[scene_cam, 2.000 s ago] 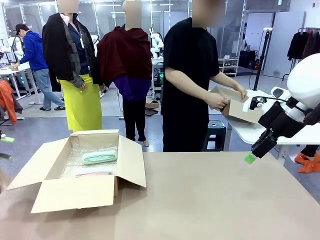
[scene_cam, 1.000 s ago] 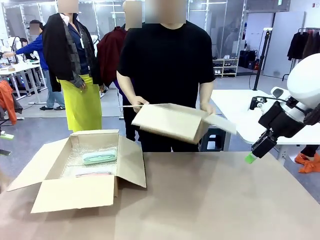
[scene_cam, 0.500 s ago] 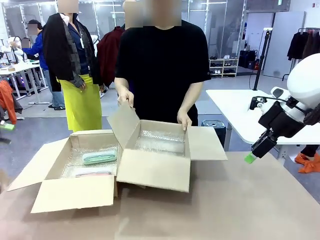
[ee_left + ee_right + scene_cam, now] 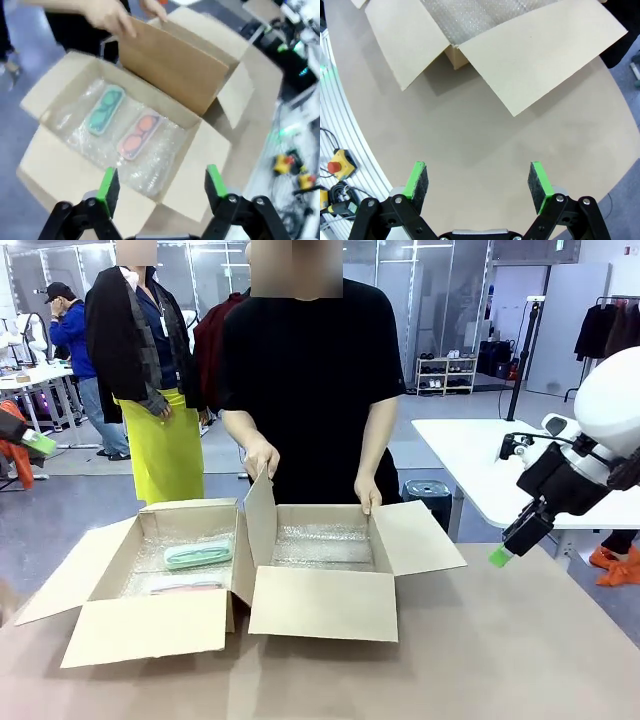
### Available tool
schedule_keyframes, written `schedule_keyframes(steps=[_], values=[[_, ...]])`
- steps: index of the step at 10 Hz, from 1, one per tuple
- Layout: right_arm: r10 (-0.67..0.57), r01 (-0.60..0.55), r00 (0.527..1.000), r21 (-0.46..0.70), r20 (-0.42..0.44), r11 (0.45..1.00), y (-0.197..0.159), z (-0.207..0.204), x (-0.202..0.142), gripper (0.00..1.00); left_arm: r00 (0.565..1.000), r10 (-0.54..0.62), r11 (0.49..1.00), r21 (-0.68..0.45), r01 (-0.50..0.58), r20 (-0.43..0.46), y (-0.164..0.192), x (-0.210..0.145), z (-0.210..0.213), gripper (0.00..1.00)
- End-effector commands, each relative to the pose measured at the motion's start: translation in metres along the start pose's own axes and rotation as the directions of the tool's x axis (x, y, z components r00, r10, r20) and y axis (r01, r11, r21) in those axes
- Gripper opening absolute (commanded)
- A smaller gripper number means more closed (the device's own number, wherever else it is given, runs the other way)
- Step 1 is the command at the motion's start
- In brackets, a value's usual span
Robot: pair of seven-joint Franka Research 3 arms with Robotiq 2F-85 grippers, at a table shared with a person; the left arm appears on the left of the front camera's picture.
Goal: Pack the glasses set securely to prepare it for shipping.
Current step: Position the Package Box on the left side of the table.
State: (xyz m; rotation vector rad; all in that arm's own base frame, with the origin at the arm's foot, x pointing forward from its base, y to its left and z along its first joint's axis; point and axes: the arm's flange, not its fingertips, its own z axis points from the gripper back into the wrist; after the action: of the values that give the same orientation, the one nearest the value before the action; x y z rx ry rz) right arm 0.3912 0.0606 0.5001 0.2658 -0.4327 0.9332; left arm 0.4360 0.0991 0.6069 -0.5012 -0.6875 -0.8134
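Note:
The glasses set lies on bubble wrap inside the open left cardboard box (image 4: 150,625): a mint green pack (image 4: 198,554) behind a pale pink pack (image 4: 186,587). In the left wrist view, the mint pack (image 4: 104,109) and the pink pack (image 4: 138,134) lie side by side below my left gripper (image 4: 161,187), which hovers open and empty above the box. Its green pad also shows at the far left edge of the front view (image 4: 38,443). My right gripper (image 4: 479,182) is open and empty over bare table, at the table's right edge (image 4: 502,554).
A person at the far side holds the flaps of a second open box (image 4: 322,602), lined with bubble wrap (image 4: 322,545), which touches the first box on its right. One flap (image 4: 535,55) reaches toward my right gripper. The table's front and right are bare.
The person has lowered the second box onto the table beside the first and spread its flaps. My left gripper has risen at the left edge. My right arm has stayed still.

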Motion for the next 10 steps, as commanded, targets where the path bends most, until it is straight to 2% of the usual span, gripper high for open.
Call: schedule_keyframes(steps=[1,2,3,5,6,7,9,10], values=[[0.000,0.000,1.000,-0.002,-0.012,1.000,0.001,0.001,0.001,1.00,0.973,-0.229,0.963,0.143,0.230,-0.025,-0.056,-0.011,-0.047,0.87],[0.000,0.000,1.000,-0.002,-0.012,1.000,0.001,0.001,0.001,1.00,0.944,-0.322,0.920,0.211,0.330,-0.070,-0.080,0.000,-0.062,0.87],[0.000,0.000,1.000,-0.002,-0.012,1.000,0.001,0.001,0.001,1.00,0.896,-0.427,0.874,0.199,0.444,-0.123,-0.104,0.009,-0.077,0.87],[0.000,0.000,1.000,-0.002,-0.012,1.000,0.001,0.001,0.001,1.00,0.823,-0.521,0.805,0.192,0.562,-0.225,-0.129,0.021,-0.098,0.87],[0.000,0.000,1.000,-0.002,-0.012,1.000,0.001,0.001,0.001,1.00,0.804,-0.537,0.791,0.179,0.585,-0.255,-0.134,0.025,-0.106,0.87],[0.000,0.000,1.000,-0.002,-0.012,1.000,0.001,0.001,0.001,1.00,0.809,-0.524,0.799,0.175,0.575,-0.268,-0.135,0.029,-0.110,0.87],[0.000,0.000,1.000,-0.002,-0.012,1.000,0.001,0.001,0.001,1.00,0.847,-0.472,0.847,0.141,0.513,-0.245,-0.130,0.028,-0.109,0.87],[0.000,0.000,1.000,-0.002,-0.012,1.000,0.001,0.001,0.001,1.00,0.798,-0.543,0.796,0.144,0.588,-0.259,-0.140,0.030,-0.115,0.87]])
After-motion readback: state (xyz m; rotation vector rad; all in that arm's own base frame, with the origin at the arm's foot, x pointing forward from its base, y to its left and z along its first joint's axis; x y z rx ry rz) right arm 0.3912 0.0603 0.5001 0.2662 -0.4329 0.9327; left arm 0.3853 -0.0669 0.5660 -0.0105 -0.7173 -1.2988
